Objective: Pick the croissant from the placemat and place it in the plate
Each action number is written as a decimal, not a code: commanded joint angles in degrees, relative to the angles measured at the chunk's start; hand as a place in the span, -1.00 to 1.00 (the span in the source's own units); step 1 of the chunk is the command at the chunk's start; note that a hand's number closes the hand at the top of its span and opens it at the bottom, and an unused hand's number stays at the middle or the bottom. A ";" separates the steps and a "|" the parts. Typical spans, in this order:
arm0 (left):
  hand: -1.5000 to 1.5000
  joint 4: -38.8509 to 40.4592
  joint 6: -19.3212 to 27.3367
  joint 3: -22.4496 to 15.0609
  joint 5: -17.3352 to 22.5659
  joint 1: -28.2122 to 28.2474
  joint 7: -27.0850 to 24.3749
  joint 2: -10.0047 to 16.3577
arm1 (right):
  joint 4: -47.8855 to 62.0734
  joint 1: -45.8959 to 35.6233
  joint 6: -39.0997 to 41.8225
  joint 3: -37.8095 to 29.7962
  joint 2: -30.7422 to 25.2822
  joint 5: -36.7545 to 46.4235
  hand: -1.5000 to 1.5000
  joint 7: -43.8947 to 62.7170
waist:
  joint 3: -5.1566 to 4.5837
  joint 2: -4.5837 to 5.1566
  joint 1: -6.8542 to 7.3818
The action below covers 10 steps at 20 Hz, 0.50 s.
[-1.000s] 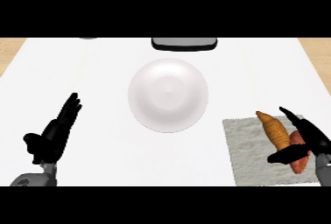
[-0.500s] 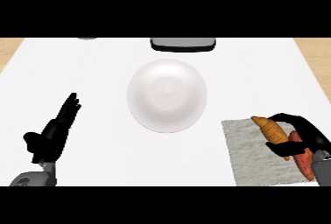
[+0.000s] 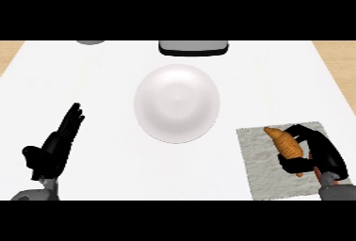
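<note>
Change: right robot hand [image 3: 325,153] was already curled round the croissant [image 3: 285,145] a second ago and has only shifted slightly; the left robot hand [image 3: 55,147] has not moved.
Right robot hand: lower right of the view, fingers and thumb curled round the croissant's lower half.
Croissant: golden brown, lengthwise over the grey placemat [image 3: 261,170], upper tip clear of the hand; whether it is lifted cannot be told.
Placemat: on the white desk [image 3: 104,75], near the plate [image 3: 177,103] but apart from it, towards the lower right.
Plate: white, round, mid-desk.
Left robot hand: lower left, open, fingers straight, resting.
Far edge: dark grey object [image 3: 193,47]; small grey object [image 3: 90,42] to its left.
</note>
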 commanded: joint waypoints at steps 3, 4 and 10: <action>0.00 0.06 0.12 2.41 1.01 1.39 -0.05 1.46 | -9.67 11.74 -16.89 4.59 6.35 15.74 1.00 14.93 | 0.10 -0.70 -3.00; 0.00 -0.22 0.65 2.02 0.66 2.05 -0.06 0.89 | -12.34 13.49 -18.33 6.19 7.36 18.59 1.00 16.92 | 0.08 -0.80 -3.05; 0.00 -0.77 1.76 0.38 -0.65 1.38 0.45 -0.72 | -29.73 23.76 -22.28 18.95 15.00 38.03 1.00 28.81 | 0.21 -0.26 -2.19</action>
